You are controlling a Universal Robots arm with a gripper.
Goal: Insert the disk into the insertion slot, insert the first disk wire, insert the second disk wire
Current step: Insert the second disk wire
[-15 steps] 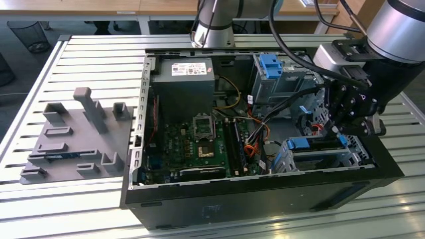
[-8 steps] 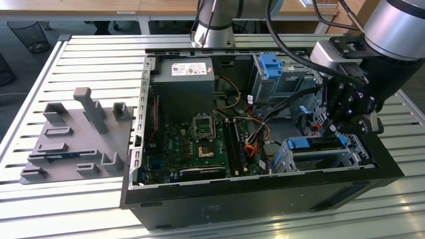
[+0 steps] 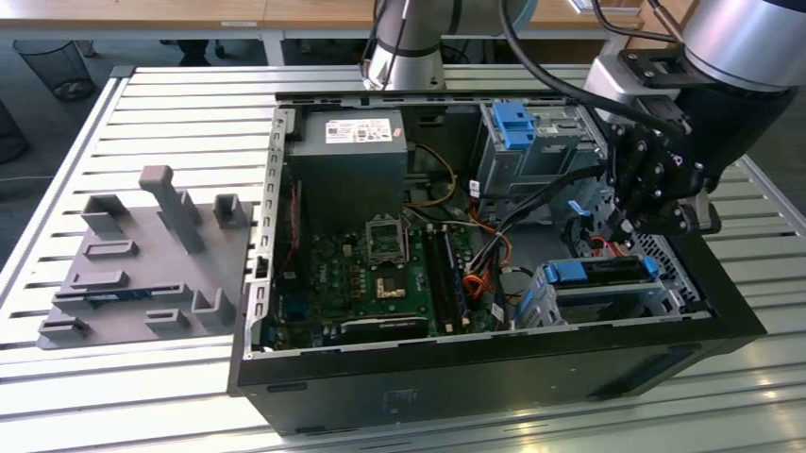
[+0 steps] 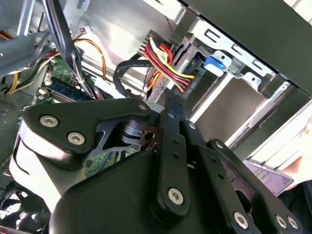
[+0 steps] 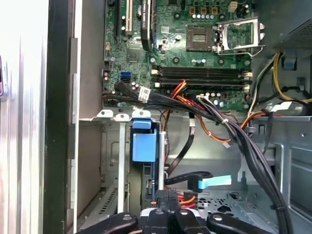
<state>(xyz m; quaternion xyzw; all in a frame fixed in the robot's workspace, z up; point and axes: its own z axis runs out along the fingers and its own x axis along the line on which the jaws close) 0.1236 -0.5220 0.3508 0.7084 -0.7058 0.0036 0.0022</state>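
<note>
Pincer point(image 3: 633, 222) inside the computer case point(image 3: 504, 363), fingers closed together, disk point(image 3: 602, 271) seated in insertion slot point(image 3: 605, 300) just below.

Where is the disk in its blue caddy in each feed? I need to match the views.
Exterior view: the disk sits in the insertion slot, toward the exterior view's right.
First wrist view: the disk appears caddy-end on, inside the silver cage by the case wall.
Second wrist view: probably the small blue piece in the silver frame; I can't be certain.
Shared landmark: the green motherboard.
</note>
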